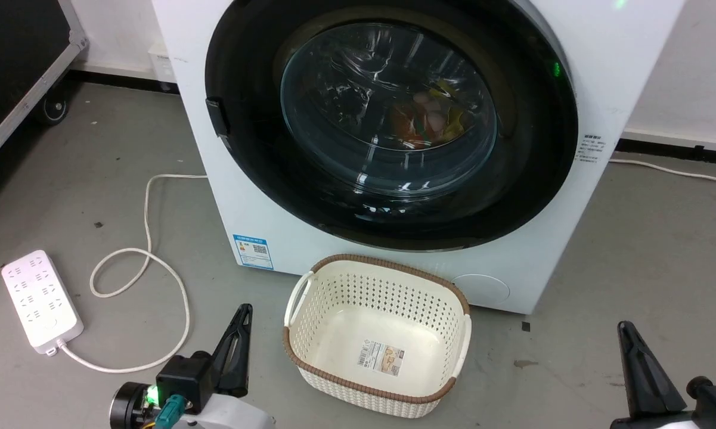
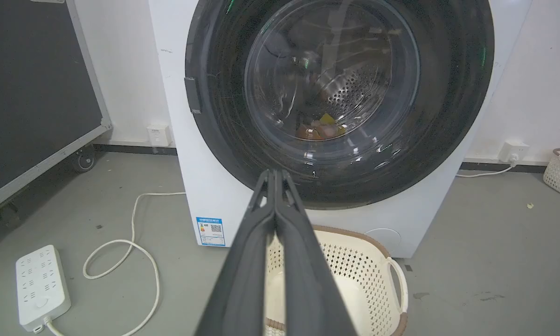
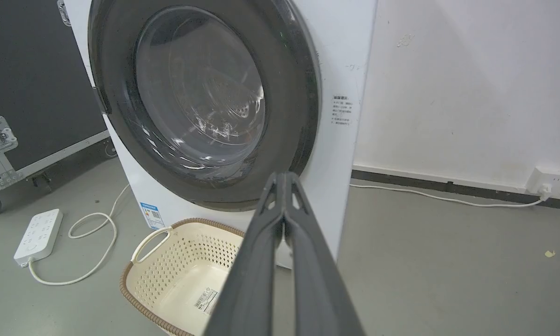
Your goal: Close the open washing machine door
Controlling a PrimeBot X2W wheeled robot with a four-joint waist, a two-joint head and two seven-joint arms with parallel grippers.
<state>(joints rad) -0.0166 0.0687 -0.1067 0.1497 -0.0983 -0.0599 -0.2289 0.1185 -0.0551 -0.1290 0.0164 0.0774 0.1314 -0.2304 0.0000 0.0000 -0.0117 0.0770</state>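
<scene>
The washing machine door (image 1: 387,113) is round and glossy black-rimmed, with a bulging clear glass window. It lies flat against the white machine front, its handle tab (image 1: 216,116) at the left rim. Coloured laundry shows through the glass. The door (image 2: 335,88) faces the left wrist camera and appears at an angle in the right wrist view (image 3: 200,93). My left gripper (image 1: 245,310) is low at the left, shut and holding nothing, well short of the door. My right gripper (image 1: 625,326) is low at the right, also shut and holding nothing.
A cream perforated laundry basket (image 1: 358,298) with a brown rim sits on the floor before the machine, between my grippers. A white power strip (image 1: 40,305) and its looping cable (image 1: 149,256) lie at the left. A black wheeled case (image 1: 12,71) stands far left.
</scene>
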